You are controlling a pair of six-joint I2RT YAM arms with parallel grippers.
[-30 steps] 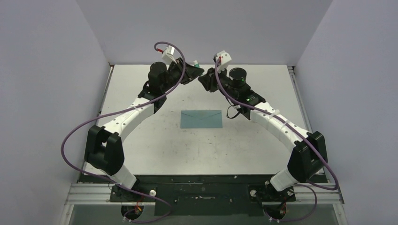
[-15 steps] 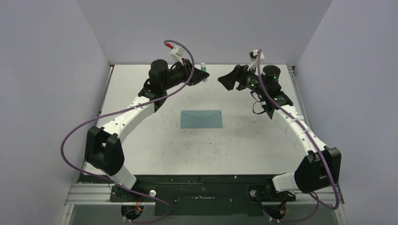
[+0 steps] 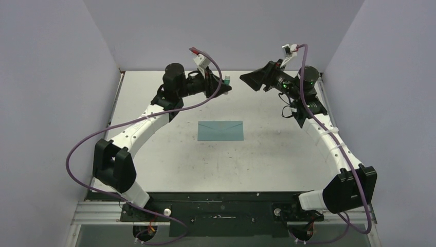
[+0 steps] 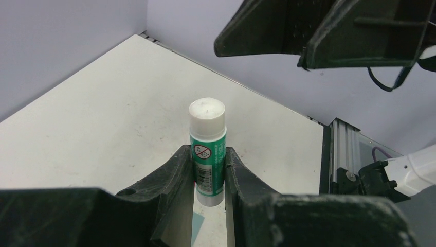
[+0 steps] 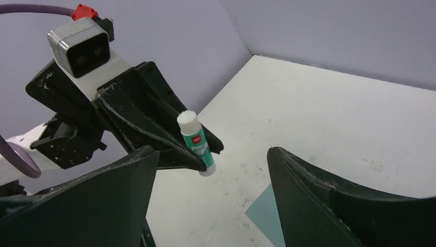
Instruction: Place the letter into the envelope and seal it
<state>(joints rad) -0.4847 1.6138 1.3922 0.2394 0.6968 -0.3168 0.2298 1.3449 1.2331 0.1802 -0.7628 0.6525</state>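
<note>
The teal envelope (image 3: 220, 130) lies flat at the table's middle with its flap down; one corner (image 5: 267, 221) shows in the right wrist view. The letter is out of view. My left gripper (image 3: 224, 87) (image 4: 207, 153) hangs above the far part of the table, shut on a white-and-green glue stick (image 3: 226, 81) (image 4: 207, 149) (image 5: 195, 141) held upright. To its right my right gripper (image 3: 247, 80) (image 5: 212, 150) is in the air, open and empty, pointing at the glue stick from a short distance; it also appears in the left wrist view (image 4: 308, 31).
Lilac walls (image 3: 221, 31) close in the table at the back and both sides. An aluminium rail (image 4: 342, 149) runs along the right edge. Purple cables (image 3: 82, 149) loop off both arms. The arm bases stand at the near edge.
My right gripper has opened and drawn back to the right, away from the glue stick it was closed against. The left gripper keeps the stick and has shifted slightly right.
</note>
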